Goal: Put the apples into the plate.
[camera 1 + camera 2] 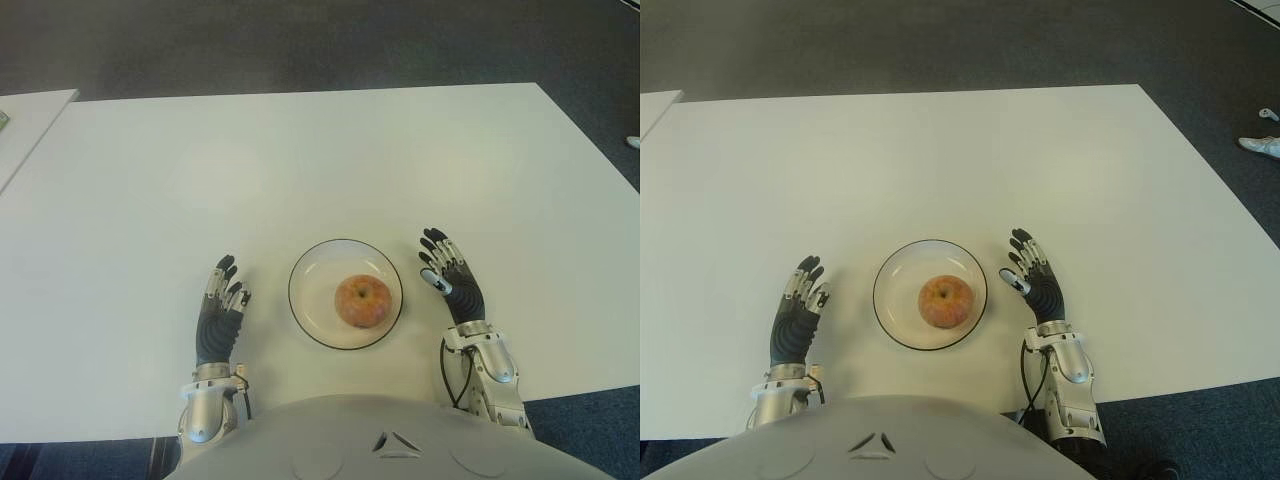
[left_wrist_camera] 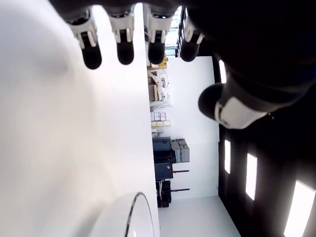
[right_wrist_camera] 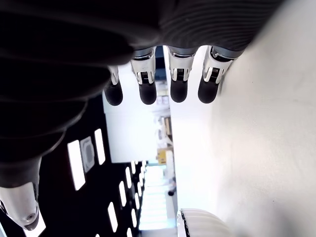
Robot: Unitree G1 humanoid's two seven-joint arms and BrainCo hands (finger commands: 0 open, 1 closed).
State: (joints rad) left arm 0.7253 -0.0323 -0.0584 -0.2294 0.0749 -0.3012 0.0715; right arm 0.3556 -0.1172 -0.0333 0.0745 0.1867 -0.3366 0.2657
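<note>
Fingers on both hands are stretched out and hold nothing, as each wrist view shows. The right hand (image 1: 452, 281) shows just beside the plate's right rim, fingertips pointing away from the robot's body; the left hand (image 1: 222, 305) shows on the plate's other side, a little farther from the rim and slightly nearer the body. Neither palm touches the tabletop (image 1: 300, 160).

Between the two hands sits the plate (image 1: 311, 311), a shallow, clear-looking dish with a dark edge, close to the robot's torso. One apple (image 1: 362, 301) lies inside it, a little right of its centre, so from the right hand it lies directly toward the robot's left, and from the left hand toward the right. The apple is round, with no long axis to align with.

No other apple shows anywhere on the tabletop, so by my reading the placing looks done, with neither hand needing to reach.
</note>
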